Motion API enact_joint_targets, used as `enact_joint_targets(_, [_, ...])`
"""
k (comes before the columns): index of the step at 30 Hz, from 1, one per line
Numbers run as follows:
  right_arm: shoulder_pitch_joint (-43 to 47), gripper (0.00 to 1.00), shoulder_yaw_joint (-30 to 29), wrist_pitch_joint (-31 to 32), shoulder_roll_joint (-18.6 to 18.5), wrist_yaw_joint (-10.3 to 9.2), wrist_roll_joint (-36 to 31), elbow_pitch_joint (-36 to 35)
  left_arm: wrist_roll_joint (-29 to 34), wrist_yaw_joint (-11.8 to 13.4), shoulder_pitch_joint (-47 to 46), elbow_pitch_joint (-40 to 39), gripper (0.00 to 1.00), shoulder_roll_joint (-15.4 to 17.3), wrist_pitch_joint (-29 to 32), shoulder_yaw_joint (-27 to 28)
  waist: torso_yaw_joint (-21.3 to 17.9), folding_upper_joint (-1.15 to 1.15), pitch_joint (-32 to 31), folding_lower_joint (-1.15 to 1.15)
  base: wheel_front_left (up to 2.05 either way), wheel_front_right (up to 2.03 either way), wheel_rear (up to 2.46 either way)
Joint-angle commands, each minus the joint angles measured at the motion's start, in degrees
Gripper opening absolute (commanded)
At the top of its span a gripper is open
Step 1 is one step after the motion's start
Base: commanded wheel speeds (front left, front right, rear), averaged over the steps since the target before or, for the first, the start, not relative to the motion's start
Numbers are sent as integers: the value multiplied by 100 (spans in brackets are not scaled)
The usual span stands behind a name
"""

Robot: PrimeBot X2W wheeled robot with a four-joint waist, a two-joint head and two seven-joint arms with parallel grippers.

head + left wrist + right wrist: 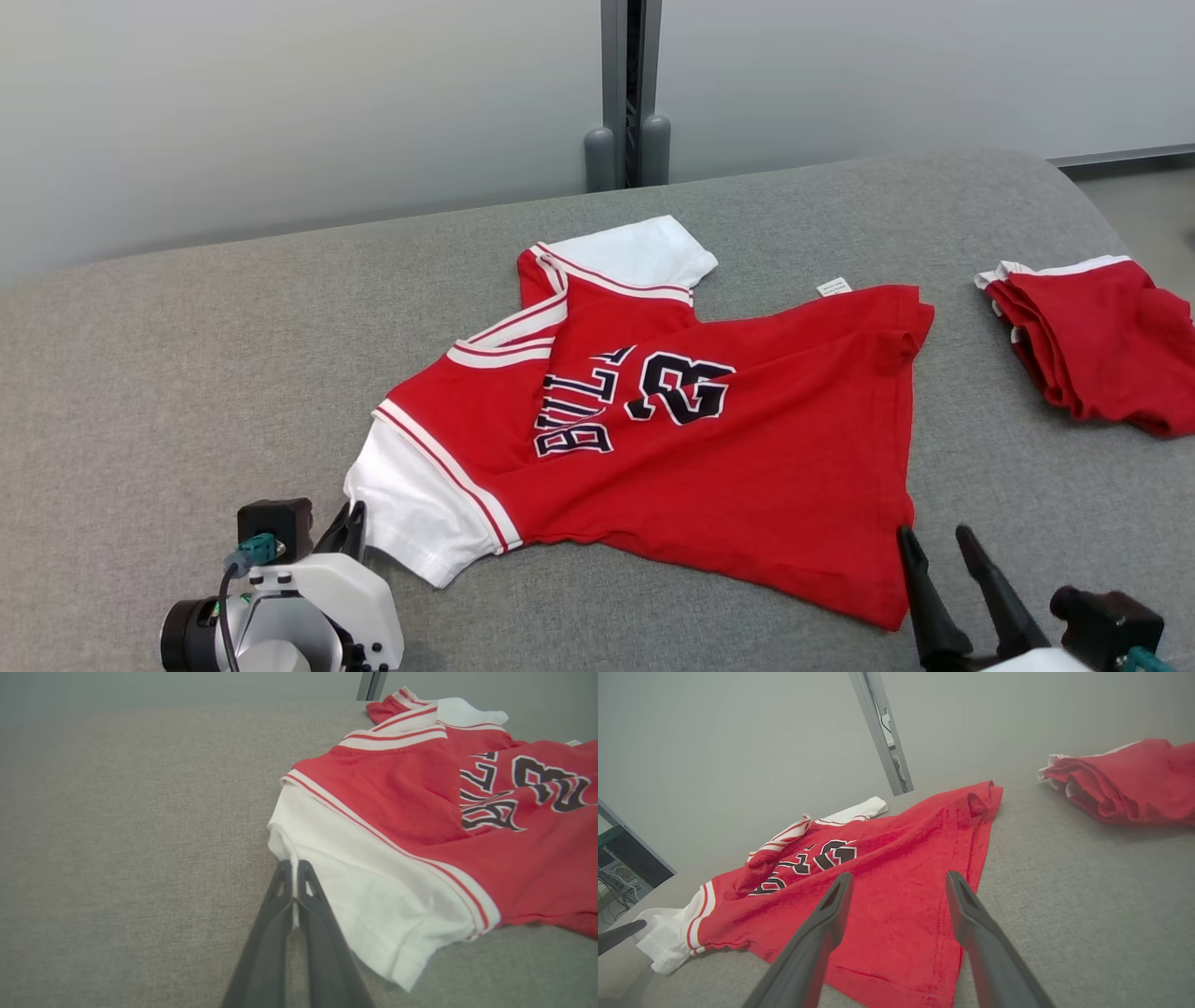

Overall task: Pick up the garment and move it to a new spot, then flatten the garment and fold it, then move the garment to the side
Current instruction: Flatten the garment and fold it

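Note:
The garment [709,439] is a red jersey with white sleeves and black lettering, lying spread and slightly rumpled on the grey padded table [187,355]. My left gripper [353,525] is at the near white sleeve. In the left wrist view its fingers [293,870] are shut on the edge of that sleeve [355,877], with white cloth pinched between them. My right gripper [934,541] stands open at the garment's near hem corner. In the right wrist view its fingertips [900,879] hang just above the red hem [896,933], with nothing between them.
A second red garment [1102,336], bunched with white trim, lies at the table's right edge and also appears in the right wrist view [1125,784]. A grey post [627,93] stands behind the table against the pale wall. Bare grey surface extends to the left.

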Motion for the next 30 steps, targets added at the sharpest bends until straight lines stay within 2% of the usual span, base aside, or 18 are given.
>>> enact_joint_targets(1, [126, 100, -43, 68, 88, -1, 206, 111, -25, 40, 50, -45, 0, 41, 11, 11, -10, 0, -15, 0, 0, 0, 0])
enact_joint_targets(7, [268, 100, 89, 190, 207, -1, 732, 603, -23, 101, 86, -178, 0, 70, 55, -27, 13, 0, -27, 0, 0, 0, 0])
enact_joint_targets(16, [-148, 100, 164, 258, 167, -1, 1431, 1165, 15, 171, 76, -351, 0, 130, 152, -82, 45, 0, 24, 0, 0, 0, 0])
enact_joint_targets(30, [-492, 100, 508, 221, 31, -1, 1886, 1590, -1, 246, 84, -525, 0, 176, 202, -135, 141, 0, 115, 0, 0, 0, 0])
